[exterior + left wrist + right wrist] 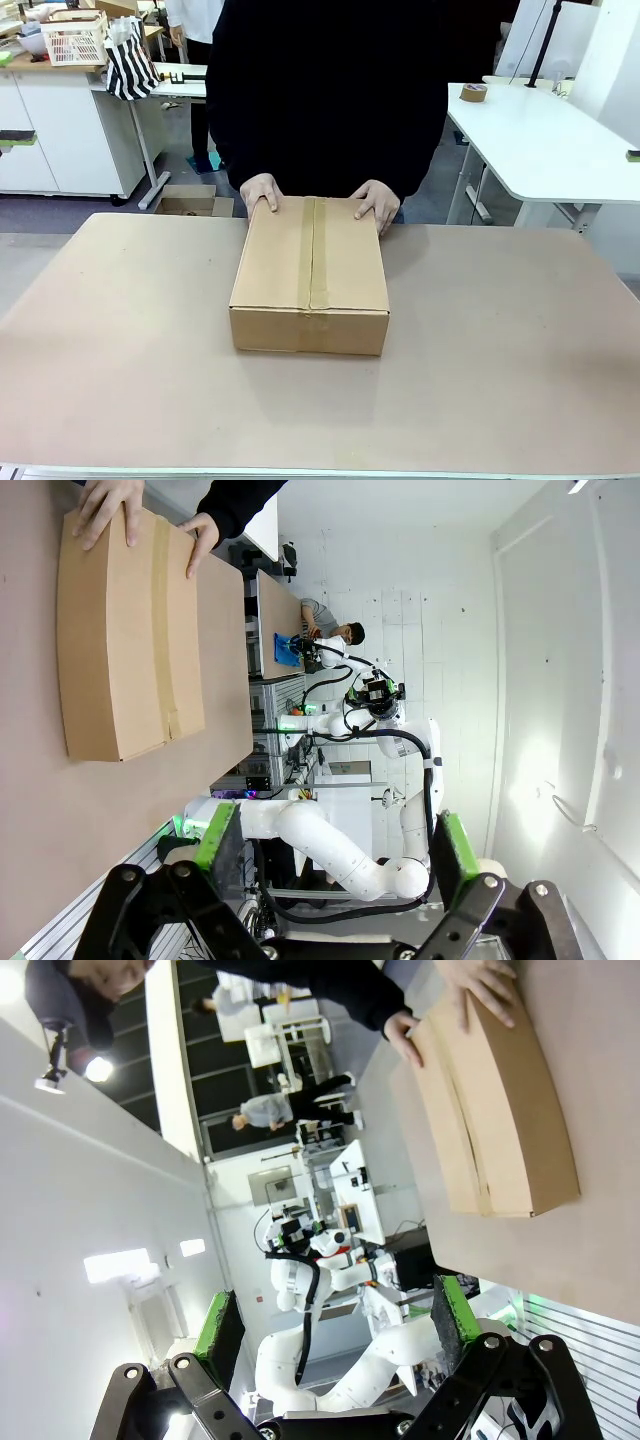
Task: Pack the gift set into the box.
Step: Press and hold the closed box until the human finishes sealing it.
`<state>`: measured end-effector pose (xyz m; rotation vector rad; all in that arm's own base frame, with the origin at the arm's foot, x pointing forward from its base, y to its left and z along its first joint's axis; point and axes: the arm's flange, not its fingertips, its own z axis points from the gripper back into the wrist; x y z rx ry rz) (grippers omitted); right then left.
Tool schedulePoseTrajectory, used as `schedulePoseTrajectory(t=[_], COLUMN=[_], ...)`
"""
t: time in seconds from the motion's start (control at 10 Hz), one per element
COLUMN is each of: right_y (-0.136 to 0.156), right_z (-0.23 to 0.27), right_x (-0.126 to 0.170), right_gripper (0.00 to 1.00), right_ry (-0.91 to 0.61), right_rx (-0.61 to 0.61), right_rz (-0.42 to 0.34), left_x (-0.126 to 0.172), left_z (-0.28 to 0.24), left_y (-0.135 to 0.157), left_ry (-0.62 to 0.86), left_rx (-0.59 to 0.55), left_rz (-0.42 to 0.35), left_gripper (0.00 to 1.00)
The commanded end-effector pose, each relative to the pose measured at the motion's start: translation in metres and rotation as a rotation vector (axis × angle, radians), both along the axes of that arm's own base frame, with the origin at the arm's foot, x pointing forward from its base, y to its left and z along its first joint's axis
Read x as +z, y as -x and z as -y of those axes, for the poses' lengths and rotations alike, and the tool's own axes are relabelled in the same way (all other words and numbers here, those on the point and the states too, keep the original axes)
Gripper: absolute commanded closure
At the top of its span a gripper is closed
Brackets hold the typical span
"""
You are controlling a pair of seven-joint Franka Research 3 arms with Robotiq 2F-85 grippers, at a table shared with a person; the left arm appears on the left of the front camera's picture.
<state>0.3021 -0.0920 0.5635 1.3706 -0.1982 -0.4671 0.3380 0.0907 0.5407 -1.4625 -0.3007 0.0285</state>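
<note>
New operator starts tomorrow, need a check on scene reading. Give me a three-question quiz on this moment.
1. True or false: the plain brown corrugated cardboard box on the tan table has its top flaps standing open.
2. Where do the person's hands rest? A: on the box's end nearest the person. B: on its end nearest the robot. C: on the bare table.
3. Fill in: the left tool and the right tool are both ____, holding nothing.
Key: 1 false, the flaps lie closed. 2 A. 3 open.
</note>
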Motion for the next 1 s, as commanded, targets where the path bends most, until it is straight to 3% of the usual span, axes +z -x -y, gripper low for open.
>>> schedulePoseTrajectory(t=[0.0,0.4,0.5,0.6,0.7,0.8,0.9], right_y=[-0.003,-0.003,0.000,-0.024,-0.046,-0.058,-0.061], right_z=[-0.001,-0.001,0.000,-0.030,-0.066,-0.101,-0.135], right_x=[0.001,0.001,0.000,0.001,0.004,-0.001,-0.011], right_gripper=[0.00,0.00,0.00,0.00,0.00,0.00,0.00], right_ry=[-0.008,-0.008,0.000,0.089,0.139,0.233,0.092], right_rx=[0.006,0.006,0.000,0.070,0.246,0.378,0.651], right_rz=[0.033,0.033,0.000,0.150,0.319,0.566,0.716], left_x=[-0.001,0.000,0.003,0.002,-0.001,-0.006,-0.014], left_z=[0.001,0.000,0.018,0.045,0.079,0.109,0.138], left_y=[0.002,0.000,-0.005,-0.015,-0.025,-0.031,-0.037], left_ry=[0.014,0.000,-0.143,-0.321,-0.460,-0.558,-0.627], left_rx=[-0.007,0.000,-0.001,-0.013,-0.080,-0.088,-0.076], left_rz=[0.028,0.000,0.181,0.437,0.683,0.904,1.112], left_gripper=[0.00,0.00,0.00,0.00,0.00,0.00,0.00])
